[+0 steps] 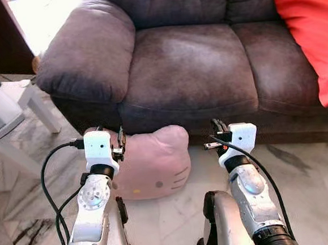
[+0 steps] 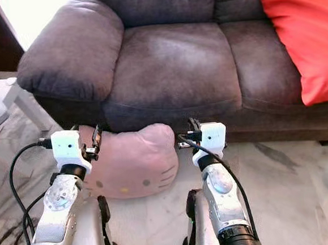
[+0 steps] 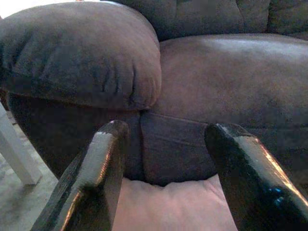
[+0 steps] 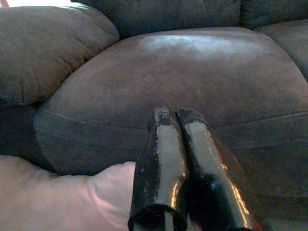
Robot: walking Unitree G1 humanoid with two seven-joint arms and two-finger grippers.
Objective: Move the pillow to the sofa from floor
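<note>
Left eye view: dark grey sofa (image 1: 188, 69) spans the frame, seat cushion bare, red cushion (image 1: 311, 37) at its right end. White desk (image 1: 7, 120) off to my left, some grey device on it — can't tell what. Marble floor (image 1: 304, 174) below.

Pillow (image 1: 153, 163) — pink, cat-face shape — lies on the floor, leaning against the sofa's front base, right under the left seat. It sits between my two arms.

Handling guess: light, soft, plush. It'll squash and sag, not slip much, nothing fragile. A one-sided pinch would likely let it flop, so I'd either squeeze from both sides or bite deep into the top edge or an ear where the fabric bunches.

Left gripper (image 3: 163, 178): jaws spread wide, empty, hovering just above the pillow's upper left edge, aimed at the sofa front. Right gripper (image 4: 185, 163): jaws pressed together, empty, beside the pillow's right ear, near but I can't tell if touching.

Containers: none here — the sofa seat is the drop spot, and it's free on the left side.
</note>
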